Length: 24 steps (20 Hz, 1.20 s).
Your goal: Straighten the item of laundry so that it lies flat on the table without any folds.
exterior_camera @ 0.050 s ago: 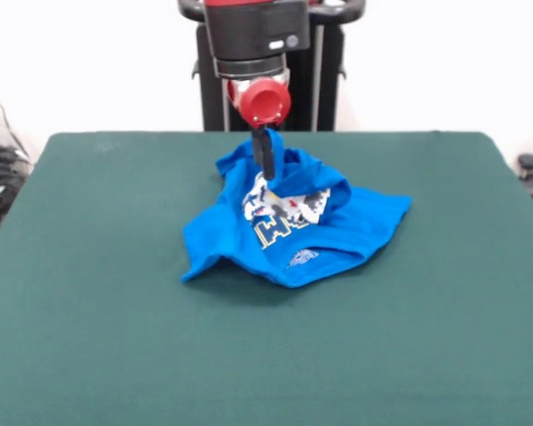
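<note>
While the gripper (265,160) hangs low over the far part of the T-shirt (289,226), the garment is far from flat. It sits near the middle of the table (89,293), somewhat toward the far side, bunched into a rumpled mound.

Condition of the cloth:
- A peak of blue fabric rises behind the dark fingers, not pinched or drawn upward by them.
- The printed front shows only in part: a patch of white-grey pixel pattern and a few yellow letters, creased and cut off by folds.
- One flap runs out to the picture's right, ending in a corner; another lobe reaches the picture's lower left, its edge curling and casting shadow on the green felt.
- The near hem is doubled over, with a small pale mark visible on it.

Gripper: the dark fingers stand open, in front of the raised fold. They are not closed on the shirt.

Progress, as I judge it: early. Nothing has been spread; sleeves and hem cannot be told apart in the heap. What is left is nearly all of it: drawing the bunched upper part out, unfolding the doubled near edge, and laying both side flaps flat.
</note>
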Each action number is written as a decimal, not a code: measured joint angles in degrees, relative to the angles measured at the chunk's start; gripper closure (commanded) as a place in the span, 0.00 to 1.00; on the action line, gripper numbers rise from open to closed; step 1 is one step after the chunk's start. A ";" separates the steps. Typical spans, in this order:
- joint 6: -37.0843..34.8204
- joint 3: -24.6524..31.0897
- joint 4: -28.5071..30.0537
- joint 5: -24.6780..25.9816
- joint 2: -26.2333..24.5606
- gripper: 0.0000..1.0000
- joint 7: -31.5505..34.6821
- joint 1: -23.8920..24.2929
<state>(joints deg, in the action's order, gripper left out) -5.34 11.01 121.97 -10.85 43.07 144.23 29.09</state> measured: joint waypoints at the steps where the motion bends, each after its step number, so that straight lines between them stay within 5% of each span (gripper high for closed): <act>1: 0.31 0.12 0.44 0.00 0.00 0.00 0.00 0.05; 24: 4.37 3.73 3.61 -0.04 -1.09 0.00 0.00 -0.05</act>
<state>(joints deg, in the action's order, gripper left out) -0.97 14.74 125.58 -10.89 41.98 144.23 29.04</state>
